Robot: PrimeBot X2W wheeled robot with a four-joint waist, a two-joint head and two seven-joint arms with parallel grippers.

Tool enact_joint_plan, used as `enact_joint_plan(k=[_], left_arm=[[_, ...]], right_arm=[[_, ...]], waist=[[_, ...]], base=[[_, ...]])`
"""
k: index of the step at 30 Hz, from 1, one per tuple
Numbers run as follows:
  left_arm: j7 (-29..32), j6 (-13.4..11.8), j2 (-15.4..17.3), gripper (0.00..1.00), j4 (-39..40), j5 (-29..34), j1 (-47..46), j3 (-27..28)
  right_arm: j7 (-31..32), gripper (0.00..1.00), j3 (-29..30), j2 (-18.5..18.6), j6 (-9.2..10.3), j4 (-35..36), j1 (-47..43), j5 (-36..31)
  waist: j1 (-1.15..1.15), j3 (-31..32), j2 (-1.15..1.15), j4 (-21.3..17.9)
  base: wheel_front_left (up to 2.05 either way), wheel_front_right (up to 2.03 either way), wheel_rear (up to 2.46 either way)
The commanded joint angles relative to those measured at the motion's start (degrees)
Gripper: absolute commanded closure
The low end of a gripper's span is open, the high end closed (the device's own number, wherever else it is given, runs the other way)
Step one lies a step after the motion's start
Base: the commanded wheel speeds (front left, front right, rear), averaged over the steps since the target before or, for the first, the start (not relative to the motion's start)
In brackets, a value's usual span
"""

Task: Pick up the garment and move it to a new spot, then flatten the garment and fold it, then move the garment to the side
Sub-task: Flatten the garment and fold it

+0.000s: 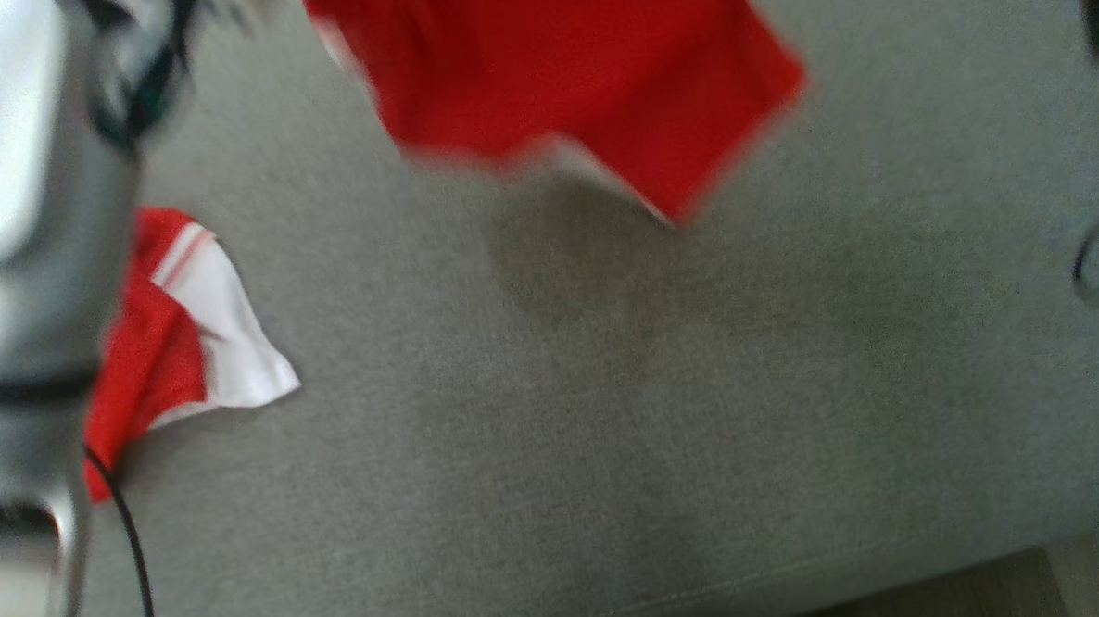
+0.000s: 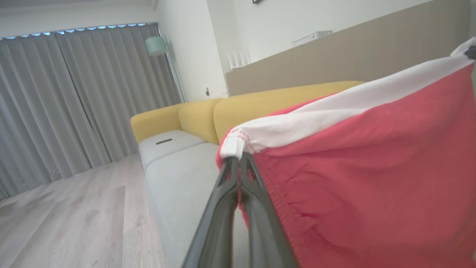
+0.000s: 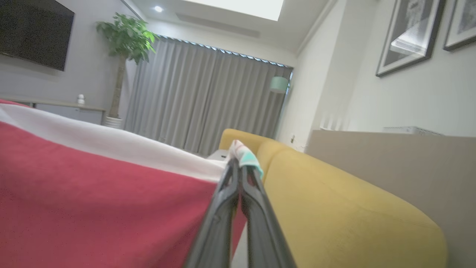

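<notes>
The garment (image 1: 557,67) is red with white bands and hangs blurred above the grey seat at the top of the head view. In the left wrist view my left gripper (image 2: 238,158) is shut on one corner of the white band of the garment (image 2: 353,178). The cloth stretches away to the right. In the right wrist view my right gripper (image 3: 238,160) is shut on another corner of the garment (image 3: 93,193). A red and white part of cloth (image 1: 189,333) rests on the cushion at the lower left, partly behind my left forearm (image 1: 27,229).
A grey sofa seat (image 1: 611,436) lies under the garment, its front edge at the bottom right. The yellow backrest (image 3: 334,208) runs along the far side. A small dark object (image 2: 163,141) lies on the far cushion. Wooden floor (image 2: 74,216) and grey curtains lie beyond.
</notes>
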State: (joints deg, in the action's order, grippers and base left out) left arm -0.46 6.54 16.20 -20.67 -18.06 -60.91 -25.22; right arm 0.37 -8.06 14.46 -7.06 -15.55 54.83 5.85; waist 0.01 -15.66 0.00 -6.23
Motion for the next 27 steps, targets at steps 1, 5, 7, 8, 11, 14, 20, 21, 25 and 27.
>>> enact_joint_plan(k=[1, 5, 7, 8, 11, 14, 20, 21, 25, 27], left_arm=[[-1.78, 0.05, 1.61, 1.00, -1.98, 0.53, -6.02, 2.38], [-7.20, 0.17, -0.36, 1.00, -11.79, 0.73, -14.75, 3.03], [-9.81, 0.20, -1.30, 1.00, -16.11, 0.81, -17.38, 3.12], [-10.84, 0.20, -1.90, 1.00, -17.98, 0.72, -18.09, 3.13], [-13.01, 0.29, -4.04, 1.00, -22.59, 0.33, -18.14, 2.67], [-14.07, 0.47, -5.85, 1.00, -25.52, -0.17, -15.71, 1.91], [-14.50, 0.78, -6.51, 1.00, -26.62, -0.25, -7.76, -0.21], [-14.51, 0.82, -6.38, 1.00, -25.97, -0.19, -5.57, -0.64], [-14.52, 0.91, -5.66, 1.00, -23.07, -0.14, 3.41, -3.54], [-14.53, 0.92, -5.15, 1.00, -21.40, -0.62, 7.44, -5.11]], right_arm=[[-2.63, 1.00, -0.83, -0.60, -0.43, -2.75, 5.49, 0.97], [-10.07, 1.00, -0.35, -0.94, -0.43, -15.35, 16.66, 0.19], [-12.31, 1.00, 0.52, -1.39, -0.43, -20.97, 19.89, -0.24], [-13.02, 1.00, 0.78, -1.64, -0.43, -23.38, 20.80, -0.41], [-14.41, 1.00, 0.67, -2.46, -0.43, -29.24, 21.02, -0.59], [-14.98, 1.00, -1.35, -3.18, -0.43, -33.49, 18.46, -0.31], [-15.22, 1.00, -6.95, -3.06, -0.43, -38.48, 11.87, 3.02], [-15.23, 1.00, -8.29, -2.61, -0.43, -39.11, 10.43, 3.79], [-15.00, 1.00, -14.53, -0.20, -0.43, -40.42, 4.92, 7.37], [-14.12, 1.00, -17.65, 1.30, -0.43, -40.22, 2.46, 9.72]], waist=[[-0.01, -7.22, 0.00, -1.26], [-0.01, -9.73, 0.00, -0.94], [-0.01, -10.43, 0.00, -0.68], [-0.01, -10.69, 0.00, -0.51], [-0.01, -11.26, 0.00, 0.13], [-0.01, -11.39, 0.00, 0.59], [-0.01, -9.90, 0.00, 1.09], [-0.01, -9.37, 0.00, 1.16], [-0.01, -6.88, 0.00, 1.46], [-0.01, -5.37, 0.00, 1.57]], base=[[0.00, 0.00, 0.00], [0.00, 0.00, 0.00], [0.00, 0.00, 0.00], [0.00, 0.00, 0.00], [0.00, 0.00, 0.00], [0.00, 0.00, 0.00], [0.00, 0.00, 0.00], [0.00, 0.00, 0.00], [0.00, 0.00, 0.00], [0.00, 0.00, 0.00]])
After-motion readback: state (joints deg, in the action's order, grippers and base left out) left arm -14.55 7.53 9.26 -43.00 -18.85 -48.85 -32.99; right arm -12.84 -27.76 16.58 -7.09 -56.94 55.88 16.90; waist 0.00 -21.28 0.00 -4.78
